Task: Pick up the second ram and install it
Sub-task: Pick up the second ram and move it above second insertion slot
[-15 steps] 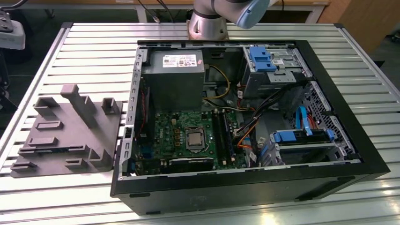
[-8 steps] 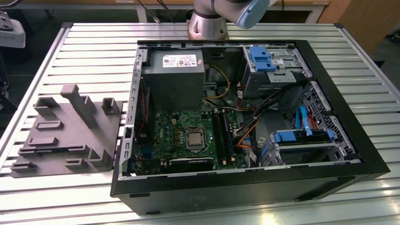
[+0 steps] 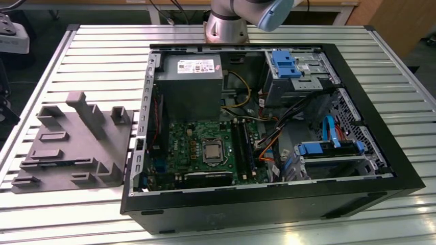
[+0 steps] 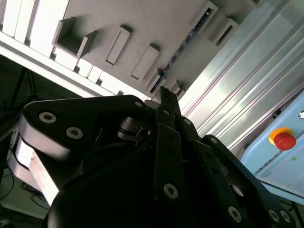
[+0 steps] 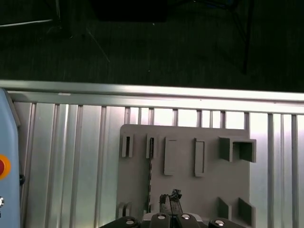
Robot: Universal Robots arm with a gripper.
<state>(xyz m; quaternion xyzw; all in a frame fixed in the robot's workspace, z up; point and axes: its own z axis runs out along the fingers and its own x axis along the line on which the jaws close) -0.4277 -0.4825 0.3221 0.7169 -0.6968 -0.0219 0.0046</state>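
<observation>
Overhead, closed hand hovers near second ram in grey fixture.

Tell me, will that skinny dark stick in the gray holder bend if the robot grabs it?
Probably stiff, not floppy: the ram stick stands straight on edge in the gray holder. Likely light, since it's so thin.

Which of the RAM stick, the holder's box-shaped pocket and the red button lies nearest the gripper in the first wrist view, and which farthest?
From the gripper:
1. RAM stick, in a slot of the gray holder, just beside it.
2. Box-shaped pocket, at the holder's corner.
3. Red button, off the holder, on the blue box.
</observation>
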